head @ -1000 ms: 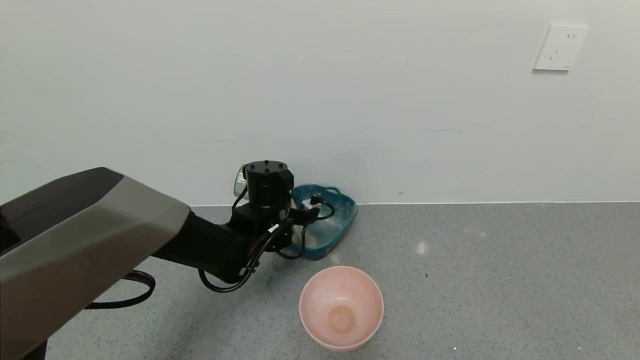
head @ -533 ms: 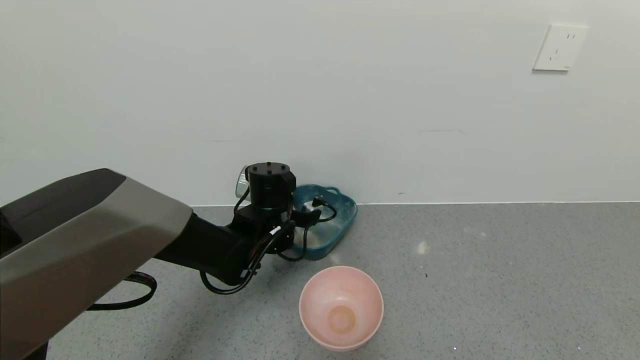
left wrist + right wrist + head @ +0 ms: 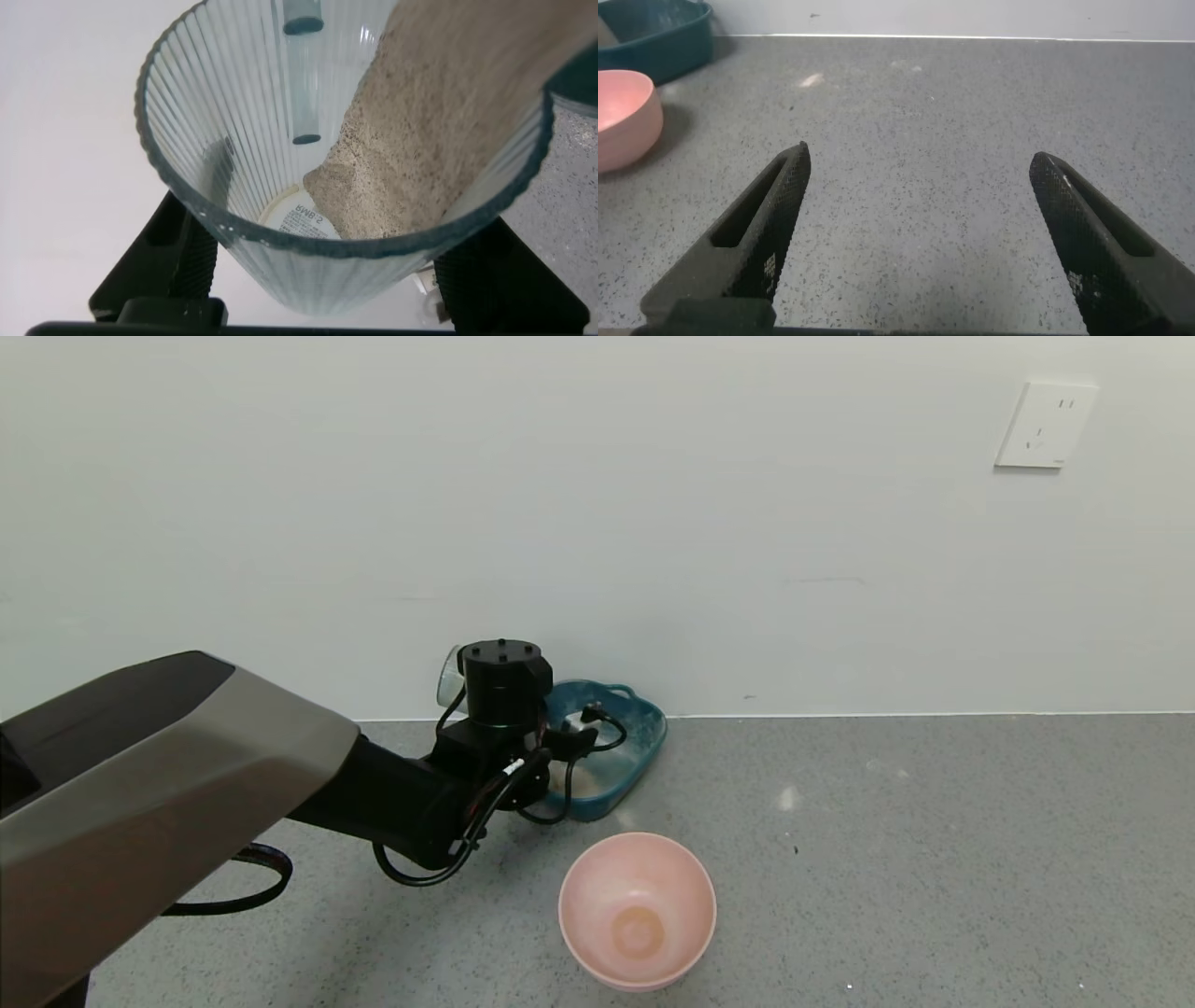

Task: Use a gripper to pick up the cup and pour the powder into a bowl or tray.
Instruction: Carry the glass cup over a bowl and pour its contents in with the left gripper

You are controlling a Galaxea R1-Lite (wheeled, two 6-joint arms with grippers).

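My left gripper [image 3: 334,280] is shut on the cup [image 3: 280,121], a pale ribbed tumbler, with a black finger on each side. The cup is tipped over, and the beige powder [image 3: 430,140] lies along its lower side, reaching to the rim. In the head view the cup's base [image 3: 449,674] peeks out behind my left wrist [image 3: 502,686], which hangs beside the near left edge of the teal basin [image 3: 644,737]. A pale patch of powder [image 3: 583,782] lies inside the basin. My right gripper [image 3: 920,187] is open and empty above bare floor.
A round pink bowl [image 3: 638,907] stands on the grey floor in front of the basin; it also shows in the right wrist view [image 3: 621,117]. The white wall runs close behind the basin. A black cable [image 3: 233,887] hangs in a loop from my left arm.
My left wrist has shifted slightly right and down and turned a little with the cup. Over the last half second it has barely moved.
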